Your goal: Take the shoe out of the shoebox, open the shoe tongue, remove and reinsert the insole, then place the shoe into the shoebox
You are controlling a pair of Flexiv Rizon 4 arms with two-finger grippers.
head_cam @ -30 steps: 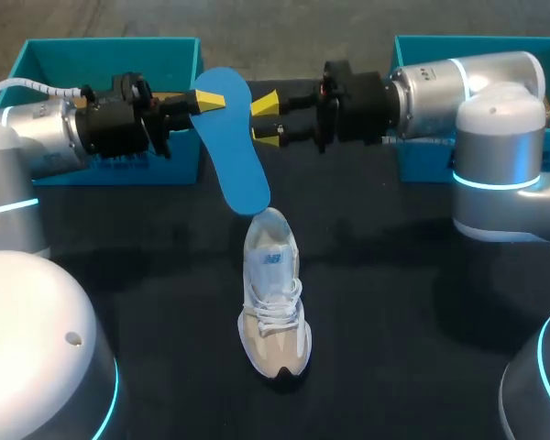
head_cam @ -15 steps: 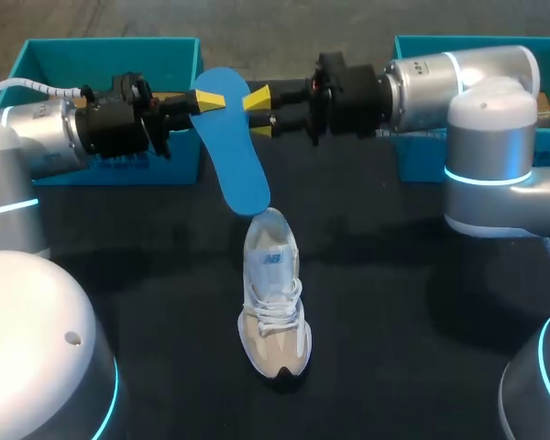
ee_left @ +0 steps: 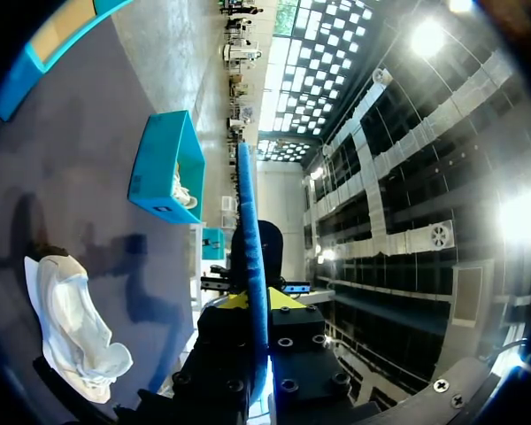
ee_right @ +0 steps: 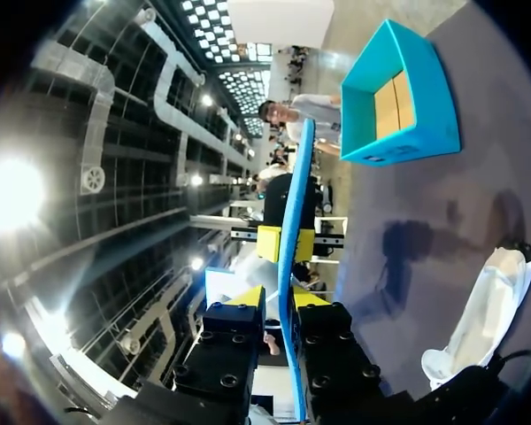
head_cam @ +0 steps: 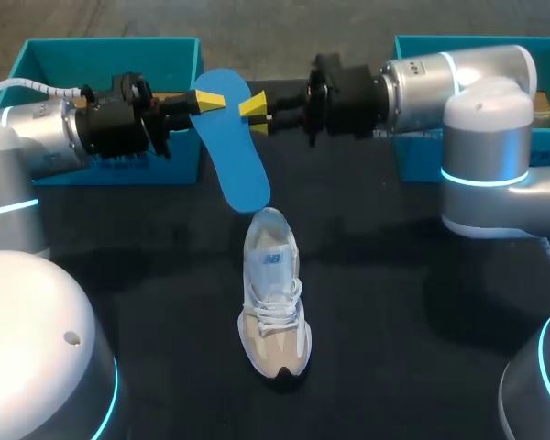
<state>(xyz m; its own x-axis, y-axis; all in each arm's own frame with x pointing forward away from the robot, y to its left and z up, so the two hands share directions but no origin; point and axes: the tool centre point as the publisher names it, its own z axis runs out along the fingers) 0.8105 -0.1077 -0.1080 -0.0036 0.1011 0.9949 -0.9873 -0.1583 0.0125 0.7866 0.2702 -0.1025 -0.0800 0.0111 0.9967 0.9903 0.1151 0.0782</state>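
Aloft, flat blue insole in pinch of left tool; right tool, grip unclear.

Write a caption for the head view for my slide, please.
Left fingers hold the blue insole by the white shoe; right fingers at its edge.

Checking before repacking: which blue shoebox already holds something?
The right shoebox: a pale item lies inside it. The left shoebox shows only its cardboard floor.

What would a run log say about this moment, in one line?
left hand: holds insole aloft | right hand: at insole | shoe: on table
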